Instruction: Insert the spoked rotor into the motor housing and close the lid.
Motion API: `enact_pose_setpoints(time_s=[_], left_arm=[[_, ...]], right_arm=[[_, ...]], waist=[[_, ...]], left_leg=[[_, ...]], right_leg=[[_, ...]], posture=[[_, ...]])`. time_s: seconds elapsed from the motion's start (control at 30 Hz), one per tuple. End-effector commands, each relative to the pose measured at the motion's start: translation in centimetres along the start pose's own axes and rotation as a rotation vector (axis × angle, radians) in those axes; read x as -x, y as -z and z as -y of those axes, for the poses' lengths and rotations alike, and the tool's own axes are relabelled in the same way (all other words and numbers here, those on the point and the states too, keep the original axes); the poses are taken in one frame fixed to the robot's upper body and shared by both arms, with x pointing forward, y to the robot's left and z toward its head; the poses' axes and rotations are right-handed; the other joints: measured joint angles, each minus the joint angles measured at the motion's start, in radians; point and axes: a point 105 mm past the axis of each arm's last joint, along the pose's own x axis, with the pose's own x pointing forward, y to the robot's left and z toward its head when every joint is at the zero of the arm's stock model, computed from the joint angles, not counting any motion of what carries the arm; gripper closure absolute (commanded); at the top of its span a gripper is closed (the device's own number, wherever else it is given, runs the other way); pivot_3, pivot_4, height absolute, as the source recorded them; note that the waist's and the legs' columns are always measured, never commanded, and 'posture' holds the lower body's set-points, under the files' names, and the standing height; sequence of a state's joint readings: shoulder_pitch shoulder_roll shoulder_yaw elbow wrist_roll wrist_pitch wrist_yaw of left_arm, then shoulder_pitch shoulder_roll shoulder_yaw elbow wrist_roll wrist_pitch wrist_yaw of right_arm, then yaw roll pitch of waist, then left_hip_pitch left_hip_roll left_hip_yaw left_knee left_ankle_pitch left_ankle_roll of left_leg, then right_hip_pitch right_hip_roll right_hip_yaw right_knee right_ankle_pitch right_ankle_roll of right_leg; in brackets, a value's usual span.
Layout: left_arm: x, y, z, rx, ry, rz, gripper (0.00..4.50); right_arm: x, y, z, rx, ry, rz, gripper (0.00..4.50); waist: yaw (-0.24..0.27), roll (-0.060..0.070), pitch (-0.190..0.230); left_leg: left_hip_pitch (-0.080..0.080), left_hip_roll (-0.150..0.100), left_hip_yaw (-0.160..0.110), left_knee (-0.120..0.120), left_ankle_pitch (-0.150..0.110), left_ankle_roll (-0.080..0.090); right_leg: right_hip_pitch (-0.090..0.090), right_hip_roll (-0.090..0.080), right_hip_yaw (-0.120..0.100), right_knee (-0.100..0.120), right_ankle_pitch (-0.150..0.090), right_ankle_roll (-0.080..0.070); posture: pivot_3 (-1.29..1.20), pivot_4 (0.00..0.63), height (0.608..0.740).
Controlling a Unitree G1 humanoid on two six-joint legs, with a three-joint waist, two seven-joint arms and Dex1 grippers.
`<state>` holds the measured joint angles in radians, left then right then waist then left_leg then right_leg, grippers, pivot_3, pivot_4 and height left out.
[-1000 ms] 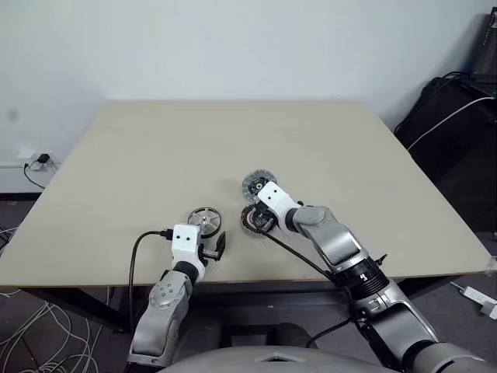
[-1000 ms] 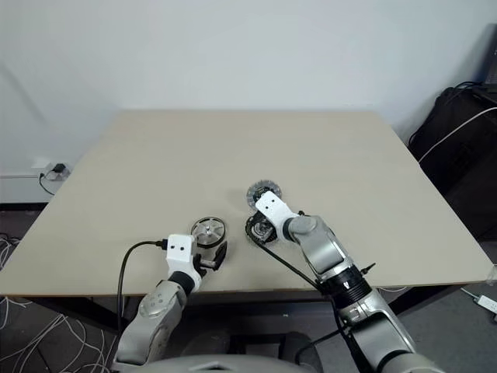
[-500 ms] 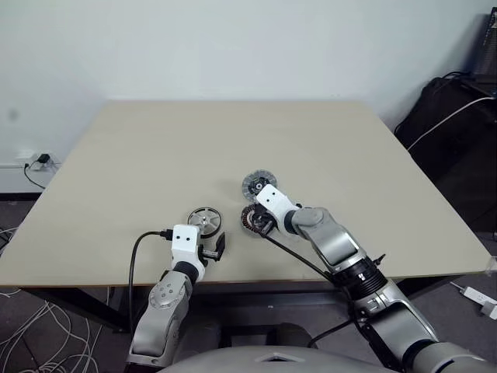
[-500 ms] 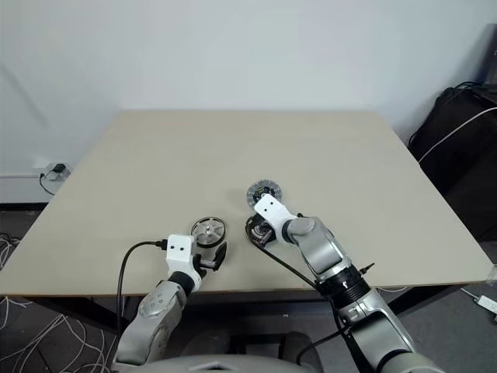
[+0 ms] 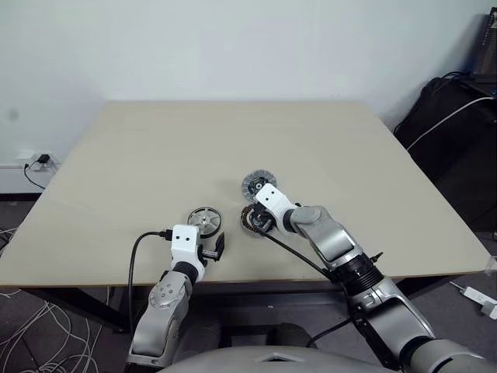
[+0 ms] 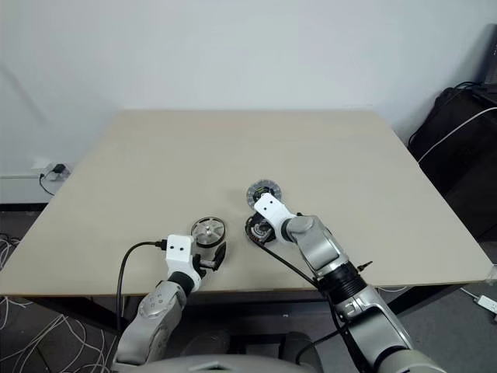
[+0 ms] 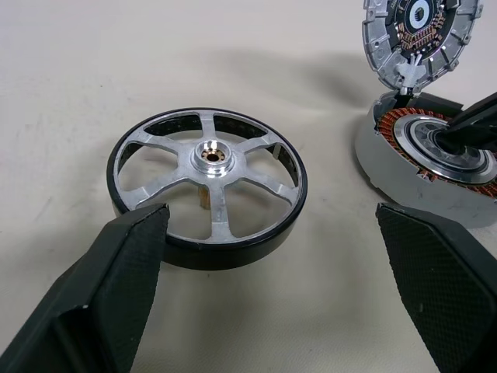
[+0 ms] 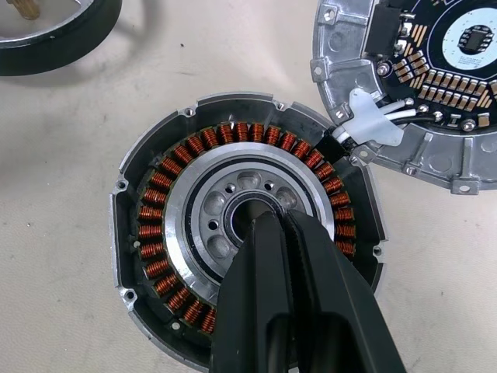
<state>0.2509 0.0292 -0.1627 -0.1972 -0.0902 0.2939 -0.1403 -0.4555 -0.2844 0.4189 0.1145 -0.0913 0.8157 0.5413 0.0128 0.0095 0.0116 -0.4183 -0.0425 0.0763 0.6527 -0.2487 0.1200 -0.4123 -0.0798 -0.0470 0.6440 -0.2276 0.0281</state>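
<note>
The spoked rotor, a silver wheel with a dark rim, lies flat on the table just ahead of my left gripper, whose fingers stand wide open on either side of it without touching. To its right the motor housing lies open, its copper windings ringing a pale metal centre. My right gripper is shut, with its tips set into the housing's centre hole. The lid stands tilted up off the table at the housing's far rim, circuit face showing, joined to it by white wires.
The pale table has wide free room beyond and to both sides of the parts. Its front edge runs close under my left gripper. A black bag stands off the table at the right, and cables lie on the floor at the left.
</note>
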Motion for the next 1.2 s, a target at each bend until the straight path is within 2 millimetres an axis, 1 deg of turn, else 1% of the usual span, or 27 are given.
enact_pose_setpoints(time_s=[0.03, 0.2, 0.3, 0.33, 0.37, 0.5, 0.63, 0.67, 0.7, 0.73, 1.03, 1.2], left_arm=[[-0.1, -1.3, 0.3, 0.005, 0.006, 0.056, 0.0], [-0.1, -1.3, 0.3, 0.005, 0.007, 0.056, 0.0], [-0.1, -1.2, 0.3, 0.005, 0.008, 0.054, 0.0], [-0.1, -1.2, 0.3, 0.005, 0.008, 0.054, 0.0], [-0.1, -1.2, 0.3, 0.006, 0.008, 0.055, 0.0], [0.0, -1.2, 0.3, 0.006, 0.008, 0.054, 0.0], [-0.1, -1.2, 0.4, 0.004, 0.013, 0.052, 0.0], [-0.1, -1.2, 0.4, 0.003, 0.014, 0.051, 0.0], [-0.1, -1.2, 0.4, 0.003, 0.015, 0.052, 0.0], [-0.1, -1.2, 0.4, 0.002, 0.016, 0.052, 0.0], [-0.1, -1.3, 0.3, -0.001, 0.014, 0.052, 0.0], [0.0, -1.3, 0.2, -0.001, 0.008, 0.055, 0.0]], right_arm=[[0.4, -0.8, 1.0, 0.007, 0.029, 0.027, 4.49], [0.4, -1.0, 0.2, 0.015, -0.025, 0.035, 4.49], [0.6, -1.2, 0.2, 0.022, -0.014, 0.049, 4.49], [0.7, -1.4, 0.3, 0.022, -0.007, 0.059, 4.02], [0.9, -1.7, 0.3, 0.021, -0.006, 0.074, 3.82], [1.7, -2.8, 0.4, 0.011, -0.003, 0.129, 3.82], [1.9, -3.1, 0.5, 0.009, 0.02, 0.152, 3.82], [1.9, -3.2, 0.5, 0.005, 0.027, 0.156, 4.2], [1.8, -3.1, 0.5, 0.001, 0.035, 0.157, 4.42], [1.7, -3.1, 0.5, -0.006, 0.038, 0.156, 4.47], [0.8, -2.5, -0.1, -0.024, 0.028, 0.134, 4.47], [0.0, -1.2, 0.2, -0.041, 0.033, 0.086, 4.47]], waist=[[0.0, 0.0, 0.0], [0.0, 0.0, 0.0], [0.001, 0.0, 0.0], [0.001, 0.0, 0.0], [0.001, 0.0, 0.0], [0.001, 0.0, 0.0], [0.001, 0.0, 0.0], [0.001, 0.0, 0.0], [0.001, 0.0, 0.0], [0.001, 0.0, 0.0], [0.001, 0.0, 0.0], [0.001, 0.0, 0.0]], left_leg=[[0.0, 0.0, 0.0, 0.0, 0.0, 0.0], [0.0, 0.0, 0.0, 0.0, 0.0, 0.0], [0.0, 0.0, 0.0, 0.0, 0.0, 0.0], [0.0, 0.0, 0.0, 0.0, 0.0, 0.0], [0.0, 0.0, 0.0, 0.0, 0.0, 0.0], [-0.001, 0.0, 0.0, 0.0, 0.0, 0.0], [-0.001, 0.0, 0.0, 0.0, 0.0, 0.0], [-0.001, 0.0, 0.0, 0.0, 0.0, 0.0], [-0.001, 0.0, 0.0, 0.0, 0.0, 0.0], [-0.001, 0.0, 0.0, 0.0, 0.0, 0.0], [-0.001, 0.0, 0.0, 0.0, 0.0, 0.0], [-0.001, 0.0, 0.0, 0.0, 0.0, 0.0]], right_leg=[[0.0, 0.0, 0.0, 0.0, 0.0, 0.0], [0.0, 0.0, 0.0, 0.0, 0.0, 0.0], [0.0, 0.0, 0.0, -0.001, 0.0, 0.0], [0.0, 0.0, 0.0, -0.001, 0.0, 0.0], [0.0, 0.0, 0.0, -0.001, 0.0, 0.0], [-0.001, 0.0, 0.0, -0.001, 0.0, 0.0], [0.0, 0.0, 0.0, -0.001, 0.0, 0.0], [0.0, 0.0, 0.0, -0.001, 0.0, 0.0], [0.0, 0.0, 0.0, -0.001, 0.0, 0.0], [-0.001, 0.0, 0.0, -0.001, 0.0, 0.0], [-0.001, 0.0, 0.0, -0.001, 0.0, 0.0], [-0.001, 0.0, 0.0, -0.001, 0.0, 0.0]], posture=[[0.0, 0.0, 0.74], [0.0, 0.0, 0.74], [0.0, 0.0, 0.74], [0.0, 0.0, 0.74], [0.0, 0.0, 0.74], [0.0, 0.0, 0.74], [0.0, 0.0, 0.74], [0.0, 0.0, 0.74], [0.0, 0.0, 0.74], [0.0, 0.0, 0.74], [0.0, 0.0, 0.74], [0.0, 0.0, 0.74]])
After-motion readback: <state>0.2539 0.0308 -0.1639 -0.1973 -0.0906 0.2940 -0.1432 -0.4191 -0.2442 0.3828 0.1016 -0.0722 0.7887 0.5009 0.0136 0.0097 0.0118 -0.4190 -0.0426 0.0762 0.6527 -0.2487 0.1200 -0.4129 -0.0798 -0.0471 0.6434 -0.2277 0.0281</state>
